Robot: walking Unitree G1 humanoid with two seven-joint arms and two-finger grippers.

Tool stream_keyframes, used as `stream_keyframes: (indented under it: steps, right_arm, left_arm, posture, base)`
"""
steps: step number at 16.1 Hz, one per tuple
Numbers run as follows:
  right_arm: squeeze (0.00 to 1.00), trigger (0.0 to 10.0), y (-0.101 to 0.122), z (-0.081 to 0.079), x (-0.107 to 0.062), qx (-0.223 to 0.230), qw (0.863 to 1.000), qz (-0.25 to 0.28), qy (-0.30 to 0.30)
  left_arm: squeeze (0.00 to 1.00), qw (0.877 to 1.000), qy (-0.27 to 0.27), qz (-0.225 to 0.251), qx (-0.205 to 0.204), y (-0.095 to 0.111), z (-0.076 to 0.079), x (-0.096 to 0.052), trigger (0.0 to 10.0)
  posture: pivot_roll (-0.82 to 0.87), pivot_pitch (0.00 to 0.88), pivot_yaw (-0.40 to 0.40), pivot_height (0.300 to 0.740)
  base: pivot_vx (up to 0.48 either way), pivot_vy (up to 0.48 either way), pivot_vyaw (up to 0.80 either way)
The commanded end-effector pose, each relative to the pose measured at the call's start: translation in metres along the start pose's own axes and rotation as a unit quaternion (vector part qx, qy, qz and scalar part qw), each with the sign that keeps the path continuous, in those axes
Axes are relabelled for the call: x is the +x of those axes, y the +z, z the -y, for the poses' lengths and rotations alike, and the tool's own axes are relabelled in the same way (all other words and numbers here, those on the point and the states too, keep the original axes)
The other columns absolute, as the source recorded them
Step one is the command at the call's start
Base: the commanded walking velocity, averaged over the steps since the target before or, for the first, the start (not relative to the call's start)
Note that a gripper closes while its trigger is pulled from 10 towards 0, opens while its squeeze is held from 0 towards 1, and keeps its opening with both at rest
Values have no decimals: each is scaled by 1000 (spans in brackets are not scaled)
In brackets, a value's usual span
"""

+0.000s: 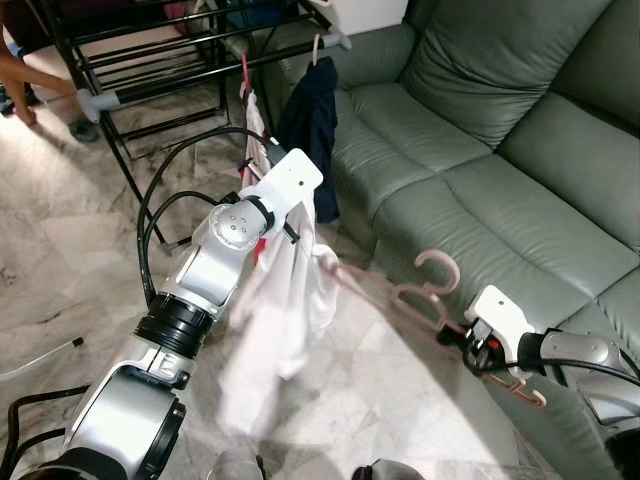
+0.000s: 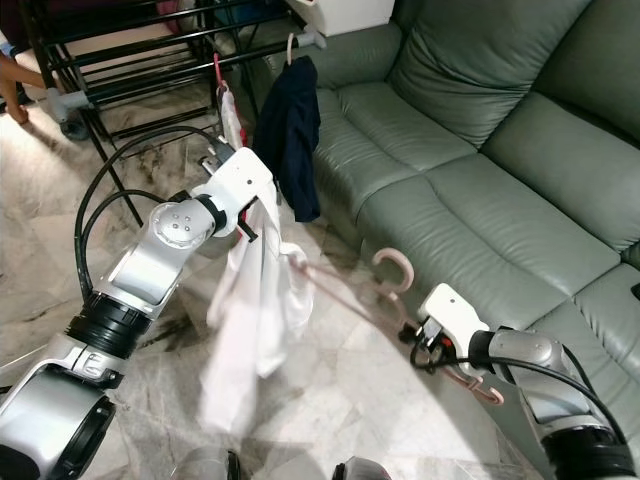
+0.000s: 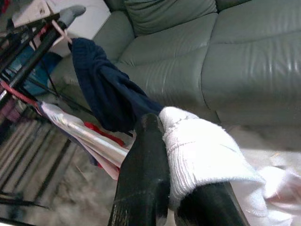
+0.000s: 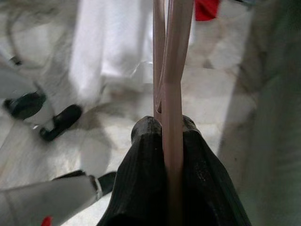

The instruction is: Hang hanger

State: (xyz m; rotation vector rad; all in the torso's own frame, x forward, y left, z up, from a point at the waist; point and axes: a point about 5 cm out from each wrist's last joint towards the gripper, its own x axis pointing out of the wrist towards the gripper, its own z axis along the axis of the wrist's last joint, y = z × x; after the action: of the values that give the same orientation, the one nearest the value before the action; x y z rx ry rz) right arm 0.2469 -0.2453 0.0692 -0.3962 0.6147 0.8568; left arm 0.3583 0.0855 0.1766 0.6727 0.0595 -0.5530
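Drying rack (image 1: pixel 150 60): we are seeing its black bars along the far left, with a navy garment (image 1: pixel 312 120) hanging from a pink hook at its end rail, close to the sofa's arm.
Open room: we are looking at a strip of marble floor (image 1: pixel 60 230) running between the rack and the grey-green sofa (image 1: pixel 500 170), which is closing off the right side.
Left gripper (image 3: pixel 175 155): we are reaching it up and forward in front of the rack, its fingers clamped on the collar of a white shirt (image 1: pixel 285 320), which is drooping toward the floor.
Pink hanger (image 1: pixel 425 290): we are finding it between the two arms, one end at the shirt's edge, its hook curling up before the sofa seat.
Right gripper (image 4: pixel 164 136): we are holding it low beside the sofa's front edge, fingers pinched tight on the hanger's thin bars.
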Motion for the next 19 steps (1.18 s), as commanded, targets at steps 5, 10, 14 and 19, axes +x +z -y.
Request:
stream_keyframes:
  steps: [5, 10, 14, 19]
  right_arm:
    - [0, 10000, 9, 11, -11, -59, 998, -12, -11]
    - [0, 10000, 8, 16, -11, -65, 997, -13, -40]
    - [0, 10000, 21, 26, -15, -79, 995, 16, -65]
    - [0, 10000, 37, 26, -7, -82, 991, 64, -81]
  left_arm:
    - [0, 999, -1, 22, 29, 7, -4, 1, 10000]
    - [0, 999, -2, 9, 38, 1, -6, -2, 10000]
    - [0, 997, -53, 37, 50, 6, 16, -4, 10000]
    - [0, 985, -135, 76, 76, 17, 48, -13, 10000]
  posture:
    - [-2, 46, -4, 740]
    - [4, 45, -7, 740]
    - [2, 44, -7, 740]
    - [1, 48, -10, 740]
  base:
    - [0, 0, 0]
    - [0, 0, 0]
    - [0, 0, 0]
    - [0, 0, 0]
